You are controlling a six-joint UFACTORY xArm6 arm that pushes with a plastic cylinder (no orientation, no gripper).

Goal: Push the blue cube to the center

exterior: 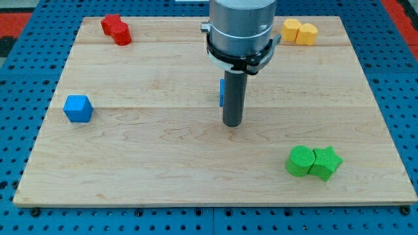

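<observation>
Standing near the middle of the wooden surface (196,163), my tip (232,124) rests at the end of the dark rod, which hangs from the grey arm body at the view's top centre. No pincer is fitted, so there is nothing to be apart or together. Just behind the rod, a sliver of a blue block (222,92) shows at its left edge; most of it is hidden, so I cannot tell its shape or whether the rod touches it. The blue cube (78,108) sits near the surface's left edge, about midway up, well apart from my tip and from every other block. Two red blocks (115,29) lie touching each other at the top left; their shapes are unclear. Two yellow blocks (299,31) sit side by side at the top right, touching, just beside the arm body in the view. Toward the bottom right, a green cylinder (300,161) touches a green star (325,162) on its right. A blue pegboard (19,104) with rows of holes surrounds the surface.
</observation>
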